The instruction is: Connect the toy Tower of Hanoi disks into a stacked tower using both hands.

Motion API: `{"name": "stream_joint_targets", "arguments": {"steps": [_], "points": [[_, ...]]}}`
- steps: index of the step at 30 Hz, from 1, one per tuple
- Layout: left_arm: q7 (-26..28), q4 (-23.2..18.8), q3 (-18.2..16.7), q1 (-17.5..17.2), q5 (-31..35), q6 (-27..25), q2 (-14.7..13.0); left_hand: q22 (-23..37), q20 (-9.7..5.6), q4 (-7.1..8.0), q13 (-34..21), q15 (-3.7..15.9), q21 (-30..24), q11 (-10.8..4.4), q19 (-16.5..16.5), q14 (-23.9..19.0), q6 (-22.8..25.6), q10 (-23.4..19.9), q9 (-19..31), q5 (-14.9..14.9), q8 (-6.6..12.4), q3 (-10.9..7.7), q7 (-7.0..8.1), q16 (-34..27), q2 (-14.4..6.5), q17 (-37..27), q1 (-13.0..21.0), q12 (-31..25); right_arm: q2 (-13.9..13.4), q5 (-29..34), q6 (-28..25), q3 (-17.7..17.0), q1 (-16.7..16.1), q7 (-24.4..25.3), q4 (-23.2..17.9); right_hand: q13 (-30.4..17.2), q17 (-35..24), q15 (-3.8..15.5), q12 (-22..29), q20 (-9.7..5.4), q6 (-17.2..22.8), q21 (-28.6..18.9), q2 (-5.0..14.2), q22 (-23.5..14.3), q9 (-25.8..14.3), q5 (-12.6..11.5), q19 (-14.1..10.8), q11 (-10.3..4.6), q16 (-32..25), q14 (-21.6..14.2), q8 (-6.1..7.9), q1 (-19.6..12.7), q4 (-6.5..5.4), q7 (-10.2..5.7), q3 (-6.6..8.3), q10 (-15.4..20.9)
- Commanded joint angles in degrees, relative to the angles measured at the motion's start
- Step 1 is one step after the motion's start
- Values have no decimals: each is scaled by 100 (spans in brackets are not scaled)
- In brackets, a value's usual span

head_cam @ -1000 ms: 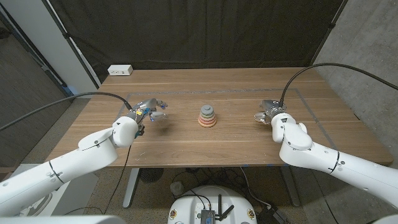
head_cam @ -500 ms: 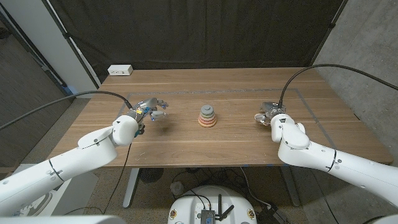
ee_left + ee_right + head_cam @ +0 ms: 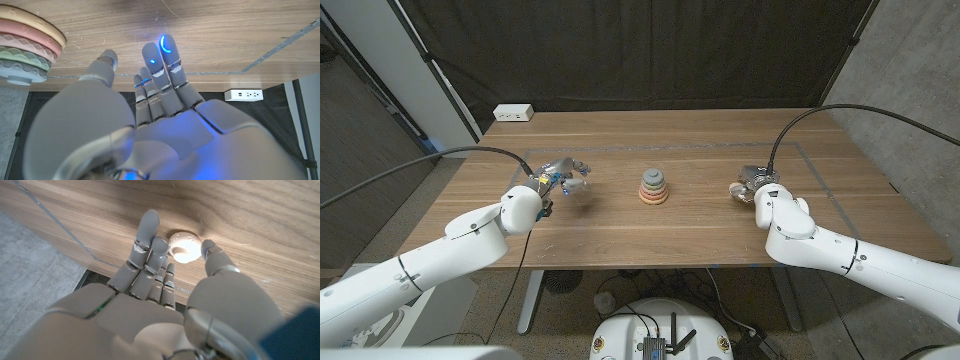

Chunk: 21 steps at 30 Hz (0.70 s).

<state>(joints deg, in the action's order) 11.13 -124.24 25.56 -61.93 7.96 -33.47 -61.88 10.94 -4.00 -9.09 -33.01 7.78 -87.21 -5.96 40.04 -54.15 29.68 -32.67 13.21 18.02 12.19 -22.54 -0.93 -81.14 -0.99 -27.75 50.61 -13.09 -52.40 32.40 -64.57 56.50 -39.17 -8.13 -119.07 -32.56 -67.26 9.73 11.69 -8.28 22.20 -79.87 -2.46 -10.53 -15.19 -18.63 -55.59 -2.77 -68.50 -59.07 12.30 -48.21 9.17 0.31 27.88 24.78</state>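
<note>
Most of the tower (image 3: 654,187) already stands stacked at the middle of the table (image 3: 620,235), pink disks below and a grey one on top. One small white piece (image 3: 184,246) seems left, lying just before the right hand (image 3: 752,184), whose fingers are apart around it without gripping. The left hand (image 3: 563,177) hovers with fingers spread, holding nothing

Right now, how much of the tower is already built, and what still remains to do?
Mostly built: a stack of disks stands at the middle of the table. In hand: the right hand reaches for a small white piece, its fingers on both sides; whether it grips yet is unclear. The left hand is open, holding nothing. Left: lift that piece and set it on the stack.
</note>
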Motion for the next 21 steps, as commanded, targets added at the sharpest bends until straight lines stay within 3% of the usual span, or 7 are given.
{"name": "stream_joint_targets", "arguments": {"steps": [1,21], "points": [[-26,-35,16,1,3,-12,-20,-3,-771,2,-21,480,15,10,33,-14,63,-53,8,22,-8,-49,-14,12,-12,-12,-57,5,28,-143,-18,32,17,93,94,-25,-27,290,30,-413,68,-11,38,-12,-8,19,-1,-78,6,-61,37,-7,-1,-113,-32,73],[110,-147,-93,-208,-75,-71,-69,-1,-773,-11,-33,481,27,4,36,4,155,-142,11,31,6,-92,-10,50,-43,-13,-108,-7,26,-227,12,205,139,98,211,-29,-43,290,39,-414,148,-12,79,-8,6,22,-9,-95,22,-81,72,-30,-4,-115,-47,123]]}}
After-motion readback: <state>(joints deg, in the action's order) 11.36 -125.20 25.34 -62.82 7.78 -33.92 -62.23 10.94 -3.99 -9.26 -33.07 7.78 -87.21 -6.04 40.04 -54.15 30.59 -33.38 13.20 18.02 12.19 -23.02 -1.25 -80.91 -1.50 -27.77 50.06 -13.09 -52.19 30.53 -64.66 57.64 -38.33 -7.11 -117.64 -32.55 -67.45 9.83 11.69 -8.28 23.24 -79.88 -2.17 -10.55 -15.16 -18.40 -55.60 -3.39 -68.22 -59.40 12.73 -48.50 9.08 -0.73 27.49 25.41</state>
